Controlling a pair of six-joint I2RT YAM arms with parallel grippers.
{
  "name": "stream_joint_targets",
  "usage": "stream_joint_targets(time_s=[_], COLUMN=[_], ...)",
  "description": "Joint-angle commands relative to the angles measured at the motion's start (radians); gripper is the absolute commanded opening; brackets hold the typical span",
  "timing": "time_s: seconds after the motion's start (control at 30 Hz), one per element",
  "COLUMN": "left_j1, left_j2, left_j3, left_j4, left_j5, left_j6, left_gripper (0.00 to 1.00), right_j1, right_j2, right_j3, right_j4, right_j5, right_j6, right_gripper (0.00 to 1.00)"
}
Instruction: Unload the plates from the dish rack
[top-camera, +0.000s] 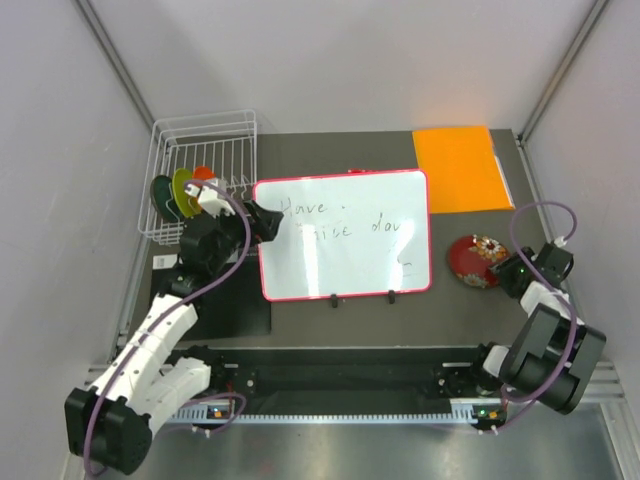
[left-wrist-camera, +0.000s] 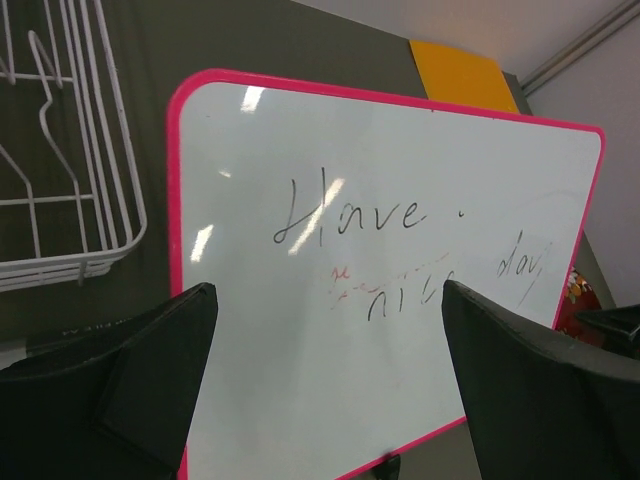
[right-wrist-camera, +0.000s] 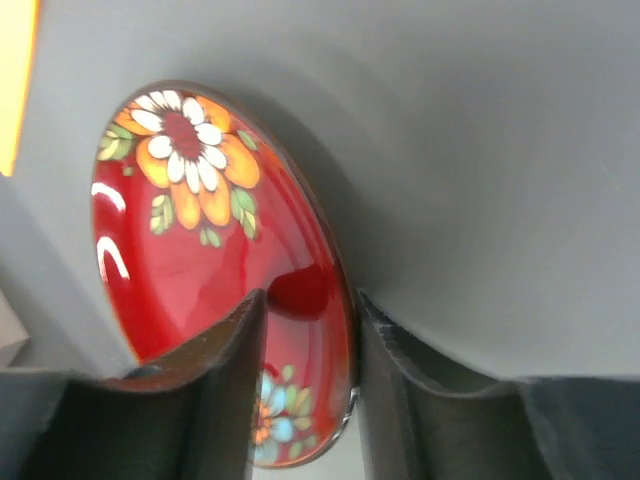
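We start at the right gripper (right-wrist-camera: 310, 300). Its jaws stand narrowly apart with the rim of the red floral plate (right-wrist-camera: 200, 220) passing between them. We cannot tell whether either jaw presses on that rim. The plate spreads away from the jaws up and to their left, and it seems to lie on the table (top-camera: 330, 150). Beyond it on that side sits the whiteboard (top-camera: 345, 235), with the orange sheet (top-camera: 460, 165) further out ahead.

The left gripper (left-wrist-camera: 328, 292) is spread wide and holds nothing. Straight ahead of it, and below, is the whiteboard. The dish rack (top-camera: 205, 125) lies off to its left and a little behind. In the rack stand the dark green plate (top-camera: 162, 195), the lime plate (top-camera: 182, 187) and the orange plate (top-camera: 203, 173), on edge and close together.

We judge this to be the setting-down of the first plate, so one is out and three are left to fetch.

Next, the right jaws need to part wider and draw straight back off the rim, so that the plate is not dragged. The left gripper must then swing round toward the rack and come in from the open top. It should line its jaws across one rim and keep clear of the wires and the neighbouring plates
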Motion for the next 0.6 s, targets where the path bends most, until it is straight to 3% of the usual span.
stream_joint_targets(time_s=[0.0,0.17,0.3,0.37,0.43,0.5,0.57], left_j1=[0.074,0.103,0.115,0.120,0.122,0.123,0.131], left_j2=[0.001,0.013,0.030,0.030,0.010,-0.005,-0.012], left_j3=[0.007,0.016,0.051,0.050,0.022,0.014,0.028], left_j4=[0.003,0.003,-0.023,-0.052,-0.052,-0.055,-0.059], left_j5=[0.082,0.088,0.057,0.050,-0.002,-0.061,-0.119], left_j6=[-0.019,-0.027,-0.030,-0.050,-0.050,-0.033,-0.016], left_gripper=[0.97,0.97,0.97,0.97,0.98,0.99,0.99], right_j1=[-0.007,-0.007,-0.005,0.007,0.013,0.015,0.024], right_j2=[-0.016,-0.019,-0.138,-0.223,-0.350,-0.467,-0.535], right_j3=[-0.006,-0.001,0.026,0.043,0.091,0.122,0.106], right_j4=[-0.020,-0.036,-0.109,-0.176,-0.239,-0.299,-0.278], right_j5=[0.091,0.096,0.154,0.192,0.292,0.332,0.276], right_j6=[-0.028,-0.032,-0.054,-0.071,-0.109,-0.106,-0.112], right_gripper=[0.50,0.56,0.60,0.66,0.79,0.82,1.00])
